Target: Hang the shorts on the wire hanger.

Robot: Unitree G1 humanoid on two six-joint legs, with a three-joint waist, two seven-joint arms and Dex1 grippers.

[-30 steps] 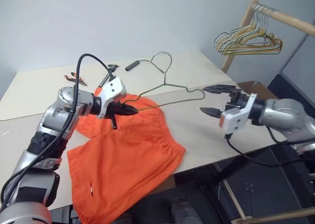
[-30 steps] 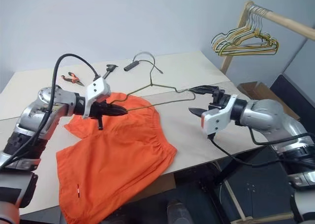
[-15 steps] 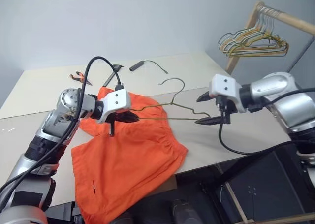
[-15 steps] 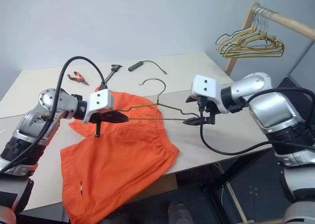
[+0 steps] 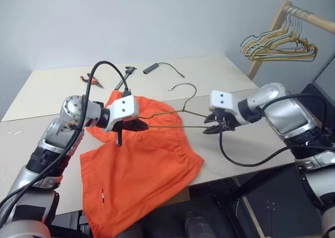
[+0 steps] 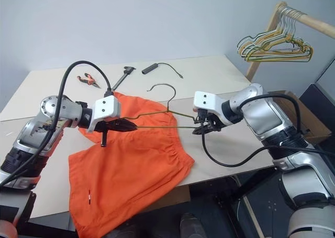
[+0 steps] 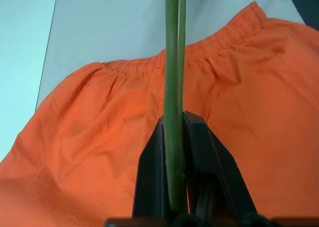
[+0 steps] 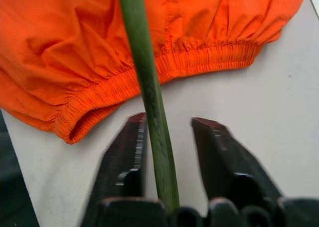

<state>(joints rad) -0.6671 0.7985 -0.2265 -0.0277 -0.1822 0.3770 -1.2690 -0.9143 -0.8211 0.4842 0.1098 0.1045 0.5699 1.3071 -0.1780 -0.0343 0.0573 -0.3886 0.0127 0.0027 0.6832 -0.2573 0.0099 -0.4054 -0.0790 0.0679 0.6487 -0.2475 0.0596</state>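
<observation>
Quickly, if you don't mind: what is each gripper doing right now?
Left gripper: shut on the hanger, above the shorts.
Right gripper: open, with one finger on each side of the hanger wire, not clamped.

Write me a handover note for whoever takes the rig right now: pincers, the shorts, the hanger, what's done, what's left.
Left pincer: shut on one end of the thin olive-gold wire hanger, holding it above the table.
Right pincer: at the hanger's other end; the wire runs between its fingers, which still stand apart with a gap on one side. Not a grip yet.
Bright orange fabric shorts: flat on the pale table, elastic waistband toward the right arm, one leg hanging over the near edge.
Done: hanger lifted off the table.
Left: close the right pincer on the wire, then get the shorts onto the hanger.
</observation>
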